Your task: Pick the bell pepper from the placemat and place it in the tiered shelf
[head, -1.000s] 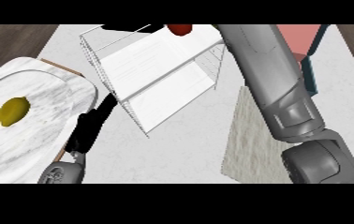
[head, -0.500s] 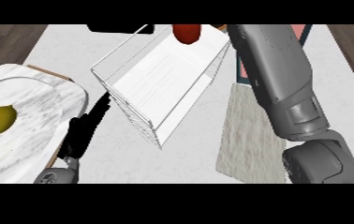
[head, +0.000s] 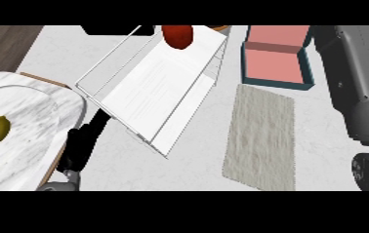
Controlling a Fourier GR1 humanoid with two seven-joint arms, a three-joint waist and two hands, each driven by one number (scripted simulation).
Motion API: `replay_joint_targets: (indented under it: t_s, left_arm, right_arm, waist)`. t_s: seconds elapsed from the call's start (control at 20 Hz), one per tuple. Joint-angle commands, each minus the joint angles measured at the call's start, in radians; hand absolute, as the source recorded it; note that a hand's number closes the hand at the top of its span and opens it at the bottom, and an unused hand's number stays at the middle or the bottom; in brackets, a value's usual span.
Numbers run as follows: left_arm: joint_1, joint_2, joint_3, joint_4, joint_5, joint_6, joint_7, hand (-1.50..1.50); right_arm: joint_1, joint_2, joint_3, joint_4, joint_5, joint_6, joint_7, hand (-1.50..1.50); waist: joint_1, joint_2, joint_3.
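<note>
While no writing shows, bell pepper [head: 177,36] on tiered shelf [head: 162,93], left robot hand [head: 85,142] fingers straight, placemat [head: 261,137] bare.

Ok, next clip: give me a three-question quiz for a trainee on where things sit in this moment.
1. True or false: the red bell pepper is lying on the grey placemat.
2. Which is nearest the placemat's far end? A) the white tiered shelf B) the pink box with a teal rim C) the marble board
3. Fill in: the robot's left hand shows at the lower left, between the marble board and the ____.

Key
1. False: the pepper is at the far end of the shelf, and the placemat has nothing on it.
2. B
3. shelf
</note>
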Motion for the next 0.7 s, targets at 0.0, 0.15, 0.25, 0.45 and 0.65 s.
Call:
replay_joint_targets:
  t_s: [0.0, 0.15, 0.25, 0.45, 0.65]
  left_arm:
    - [0.022, -0.026, -0.023, -0.006, -0.034, 0.032, -0.005, 0.00]
    - [0.040, 0.024, 0.018, -0.052, 0.021, -0.029, 0.006, 0.00]
    - [-0.010, 0.005, 0.011, -0.024, -0.005, -0.005, 0.022, 0.00]
    - [-0.043, -0.005, 0.012, 0.007, 0.005, -0.022, 0.031, 0.00]
    - [-0.041, -0.019, 0.005, 0.058, -0.030, 0.002, -0.043, 0.00]
  right_arm:
    - [0.084, -0.096, -0.024, -0.013, -0.049, 0.136, -0.055, -1.50]
    - [0.131, -0.172, -0.037, 0.031, -0.060, 0.226, -0.142, -1.50]
    - [0.148, -0.190, -0.024, 0.016, -0.070, 0.278, -0.137, -1.50]
    - [0.119, -0.249, -0.020, 0.090, -0.064, 0.343, -0.216, -1.50]
    - [0.083, -0.290, -0.009, 0.200, -0.034, 0.348, -0.227, -1.50]
  waist:
    - [-0.005, 0.000, 0.001]
    - [0.006, 0.003, 0.001]
    - [-0.002, 0.001, 0.001]
    - [0.006, 0.005, 0.001]
    - [0.017, 0.010, 0.001]
